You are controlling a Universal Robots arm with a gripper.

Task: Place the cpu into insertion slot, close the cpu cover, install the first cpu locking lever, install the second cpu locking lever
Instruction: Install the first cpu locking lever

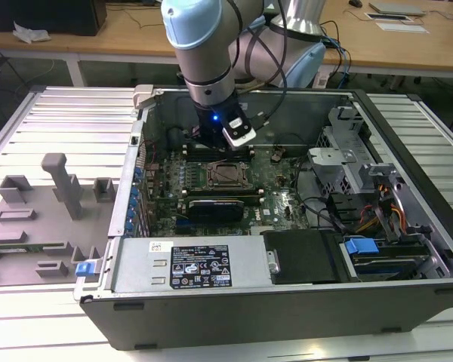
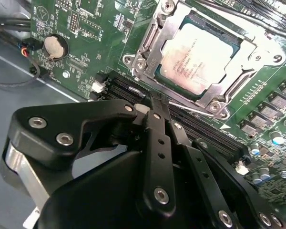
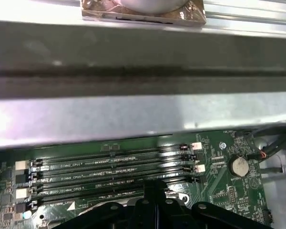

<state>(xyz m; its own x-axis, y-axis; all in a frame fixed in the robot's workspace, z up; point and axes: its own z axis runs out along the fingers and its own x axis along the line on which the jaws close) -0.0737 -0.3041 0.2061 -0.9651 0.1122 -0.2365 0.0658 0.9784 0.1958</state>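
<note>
Gripper (image 2: 153,106) closed beside cpu cover (image 2: 151,45); cpu (image 2: 200,59) seated.

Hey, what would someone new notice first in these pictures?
The pale blue-grey robot arm reaches down into the open computer case in the exterior view. In the second wrist view, the silver cpu lies framed by the metal cpu cover, with the black gripper just beside it.
</note>
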